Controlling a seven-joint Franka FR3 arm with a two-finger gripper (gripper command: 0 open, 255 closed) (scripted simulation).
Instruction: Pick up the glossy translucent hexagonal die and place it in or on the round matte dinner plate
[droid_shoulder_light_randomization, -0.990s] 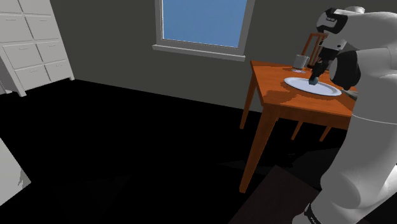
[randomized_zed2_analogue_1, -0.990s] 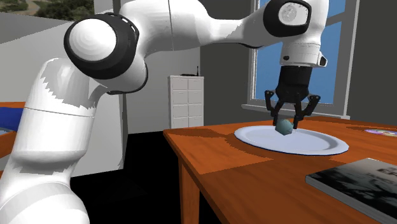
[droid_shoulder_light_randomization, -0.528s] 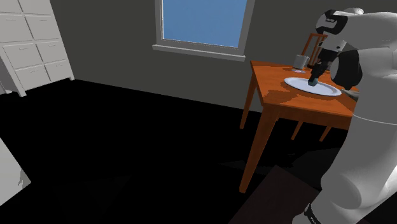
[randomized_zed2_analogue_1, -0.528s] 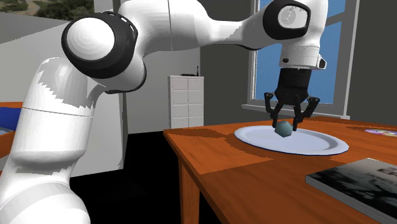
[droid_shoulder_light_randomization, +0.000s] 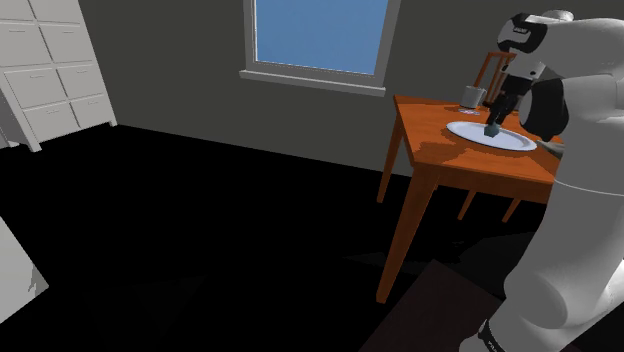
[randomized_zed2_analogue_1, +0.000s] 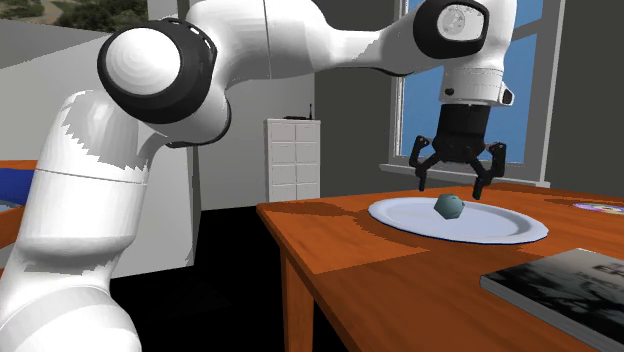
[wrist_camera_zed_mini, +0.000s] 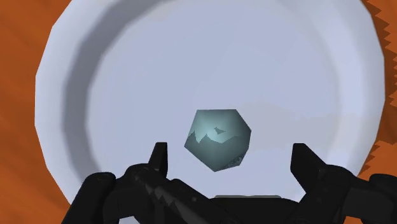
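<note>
Your tool (randomized_zed2_analogue_1: 452, 187) hangs wide open just above the die (randomized_zed2_analogue_1: 448, 206), which rests on the plate (randomized_zed2_analogue_1: 500, 226). It looks small, light, rigid and slick; to grip it, pinch two opposite flat faces.

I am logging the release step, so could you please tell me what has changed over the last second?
The black gripper opened and let go of the translucent teal faceted die, which now rests on the round white plate, beneath the open gripper. The plate and the orange-brown table stayed as they were.
</note>
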